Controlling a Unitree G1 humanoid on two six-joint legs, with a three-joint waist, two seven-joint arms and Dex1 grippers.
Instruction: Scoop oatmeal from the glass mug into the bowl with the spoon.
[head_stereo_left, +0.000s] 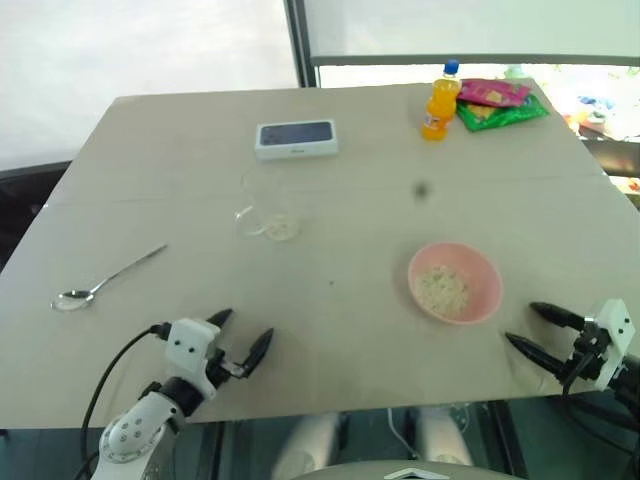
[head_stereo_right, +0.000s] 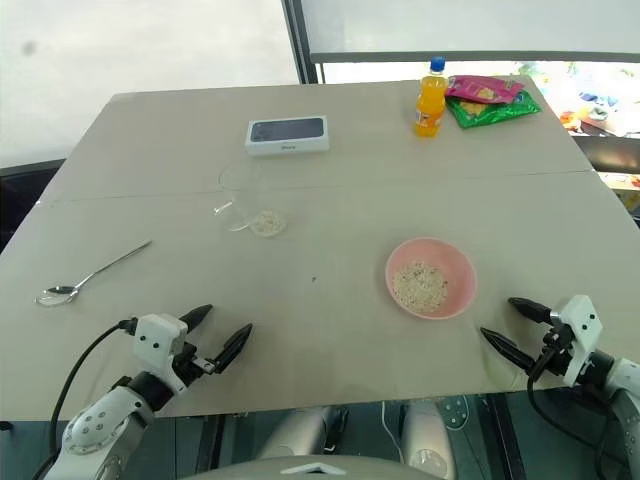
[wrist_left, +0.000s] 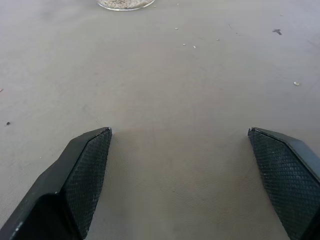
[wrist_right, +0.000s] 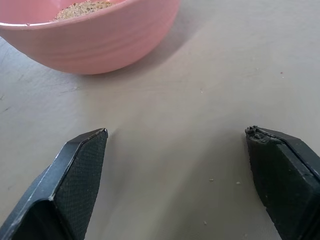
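overhead, in the left eye view, the worktop carries the pink bowl toward the right, with oatmeal heaped inside it. the glass mug stands upright near the middle, left of centre, with a little pale residue at its bottom. the spoon lies flat well out to the left, its small bowl nearer the robot and its handle angled away. the left gripper hangs by the near edge with its fingers spread and nothing between them; the spoon is off to its left and farther out, apart from it. the right gripper sits just right of the bowl, fingers spread and empty, close to the rim but not touching. a phone box, an orange bottle and snack packets rest at the far side.

from the left wrist view, both fingers stand wide over bare worktop, the mug's base ahead.

from the right wrist view, the fingers stand wide, the bowl just ahead.
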